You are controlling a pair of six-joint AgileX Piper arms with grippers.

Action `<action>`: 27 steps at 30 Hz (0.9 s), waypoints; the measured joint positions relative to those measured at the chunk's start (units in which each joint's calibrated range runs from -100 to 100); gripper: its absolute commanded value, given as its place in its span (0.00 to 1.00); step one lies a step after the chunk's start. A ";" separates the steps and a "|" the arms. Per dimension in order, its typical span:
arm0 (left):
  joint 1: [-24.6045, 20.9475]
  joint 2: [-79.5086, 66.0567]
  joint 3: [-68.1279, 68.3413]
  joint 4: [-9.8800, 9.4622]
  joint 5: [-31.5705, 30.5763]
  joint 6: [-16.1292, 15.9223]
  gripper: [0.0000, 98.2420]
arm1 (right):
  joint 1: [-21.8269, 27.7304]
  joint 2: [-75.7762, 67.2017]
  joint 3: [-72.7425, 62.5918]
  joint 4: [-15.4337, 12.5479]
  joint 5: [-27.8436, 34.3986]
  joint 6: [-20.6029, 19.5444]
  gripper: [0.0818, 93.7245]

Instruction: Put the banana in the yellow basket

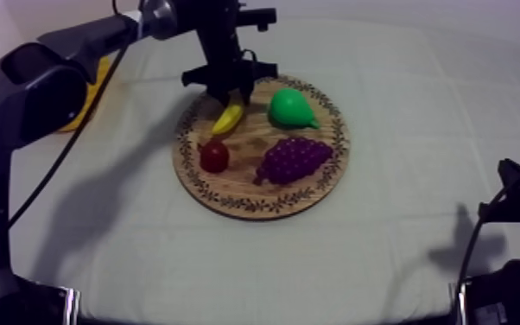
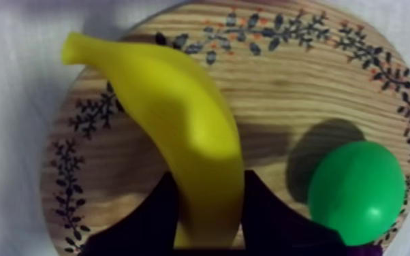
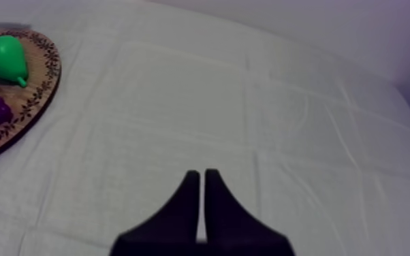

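Observation:
The yellow banana lies on the round wooden board, near its far left rim. My left gripper comes down from the upper left onto the banana's far end. In the left wrist view the two black fingers press against both sides of the banana, so the left gripper is shut on it, and the fruit still rests on the board. The yellow basket sits at the far left, partly behind my left arm. My right gripper is shut on nothing, low at the right.
A green pear, a bunch of purple grapes and a small red fruit share the board. The pear sits close beside the banana. Bare cloth stretches between the board and my right arm.

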 measured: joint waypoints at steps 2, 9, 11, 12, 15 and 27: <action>-0.05 -2.17 1.47 -0.41 0.13 0.37 0.26 | 0.00 0.00 0.00 0.00 0.00 0.00 0.01; -1.29 -13.10 6.14 -2.34 1.27 1.46 0.27 | 0.00 0.00 0.00 0.00 0.00 0.00 0.01; -1.98 -17.21 6.57 -3.42 2.14 1.49 0.28 | 0.00 0.00 0.00 0.00 0.00 0.00 0.01; -2.24 -18.87 6.77 -3.85 2.39 1.49 0.28 | 0.00 0.00 0.00 0.00 0.00 0.00 0.01; -3.48 -24.96 7.82 -5.58 3.37 1.19 0.29 | 0.00 0.00 0.00 0.00 0.00 0.00 0.01; -13.02 -45.36 18.36 -11.01 3.42 -2.21 0.32 | 0.00 0.00 0.00 0.00 0.05 0.00 0.01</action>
